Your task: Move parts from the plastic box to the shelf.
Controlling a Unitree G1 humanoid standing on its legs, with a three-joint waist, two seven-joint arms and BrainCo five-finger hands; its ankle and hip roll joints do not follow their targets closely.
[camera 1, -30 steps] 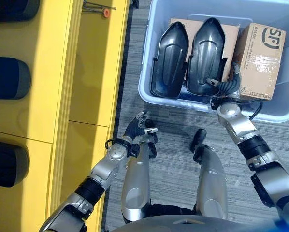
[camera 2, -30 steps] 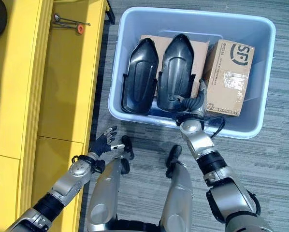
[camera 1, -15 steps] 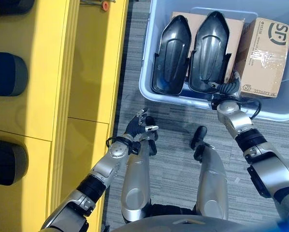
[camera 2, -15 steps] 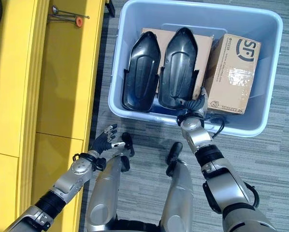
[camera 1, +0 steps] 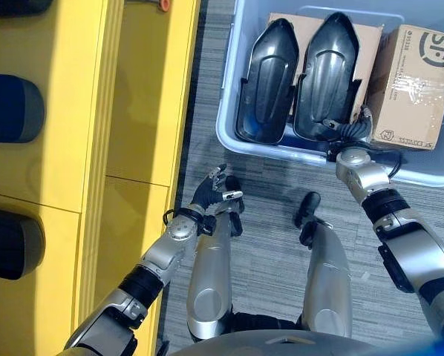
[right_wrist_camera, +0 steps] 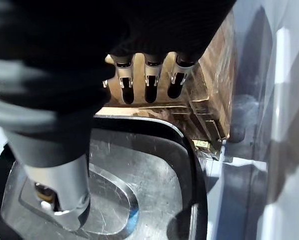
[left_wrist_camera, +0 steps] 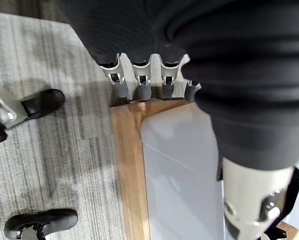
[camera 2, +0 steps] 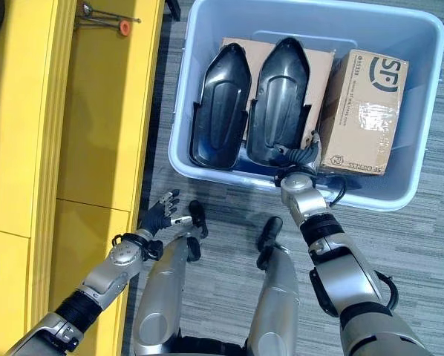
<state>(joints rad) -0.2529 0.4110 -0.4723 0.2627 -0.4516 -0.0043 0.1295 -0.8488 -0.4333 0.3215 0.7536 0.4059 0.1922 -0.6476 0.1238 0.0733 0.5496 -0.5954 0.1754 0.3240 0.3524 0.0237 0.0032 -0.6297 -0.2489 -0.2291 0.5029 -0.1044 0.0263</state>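
Head cameras look down on the plastic box on the carpet, just beside the yellow shelf. 2 black moulded parts lean side by side on a flat cardboard sheet, with a taped cardboard carton beside them, so neither part has reached the shelf. The right hand reaches over the box's near wall to the bottom end of the right-hand part, likely to grip it. The left hand hangs low near the shelf front, fingers loosely spread, holding nothing.

Left wrist view: that hand's fingers point straight out over floor and a wooden edge, idle.

Right wrist view: the fingers run nearly straight past the part's edge, over the cardboard, thumb apart and lower; I cannot tell whether anything touches yet.
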